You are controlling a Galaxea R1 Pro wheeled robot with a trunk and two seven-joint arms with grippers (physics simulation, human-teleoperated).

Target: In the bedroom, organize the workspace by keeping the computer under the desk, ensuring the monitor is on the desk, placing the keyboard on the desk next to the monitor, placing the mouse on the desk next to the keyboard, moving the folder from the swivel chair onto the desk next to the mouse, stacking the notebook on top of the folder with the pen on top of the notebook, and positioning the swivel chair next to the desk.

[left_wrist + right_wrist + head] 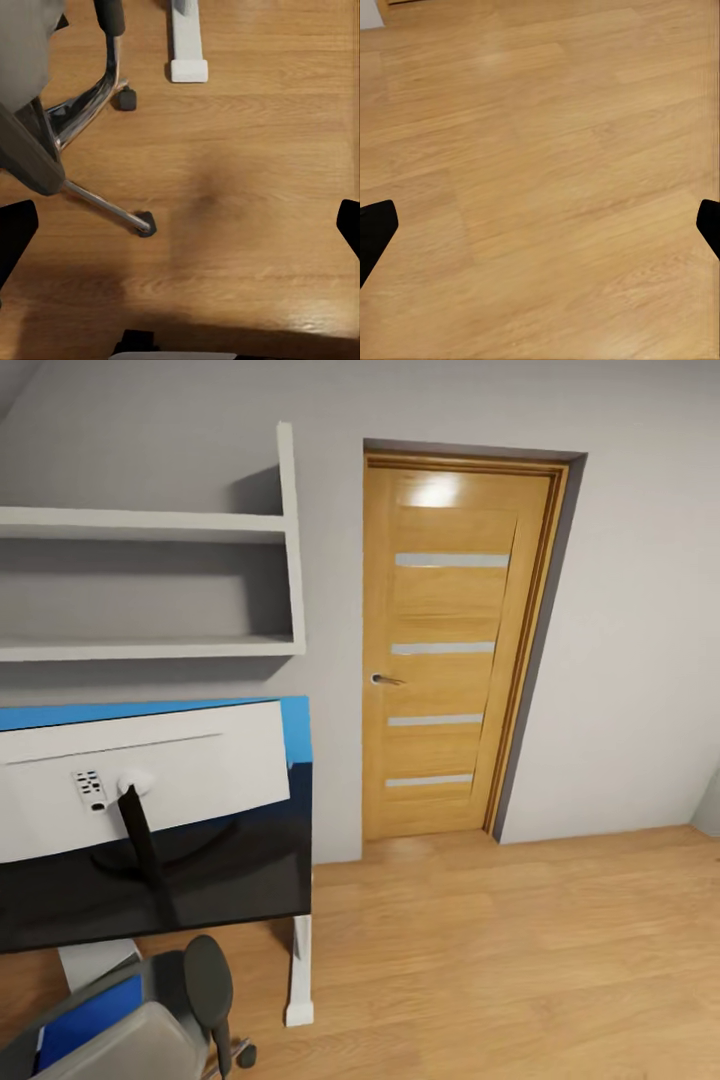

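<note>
The monitor [150, 780] stands on the glossy black desk [250, 880] at the left of the head view, its pale back and black foot toward me. Below it is the grey swivel chair [160, 1045] with a black armrest [208, 980], and the blue folder [90, 1015] lies on its seat. The chair's chrome spokes and casters [144, 223] lie under my left gripper [180, 229], which hangs open above the floor. My right gripper [540, 225] is open over bare wood floor. The keyboard, mouse, notebook and pen are out of view.
A light wood door [455, 650] is shut in the grey wall ahead. Pale shelves [150, 525] hang above the desk, with a blue wall panel [296, 725] behind the monitor. A white desk foot [298, 985] rests on the floor, and a pale box [95, 960] sits under the desk.
</note>
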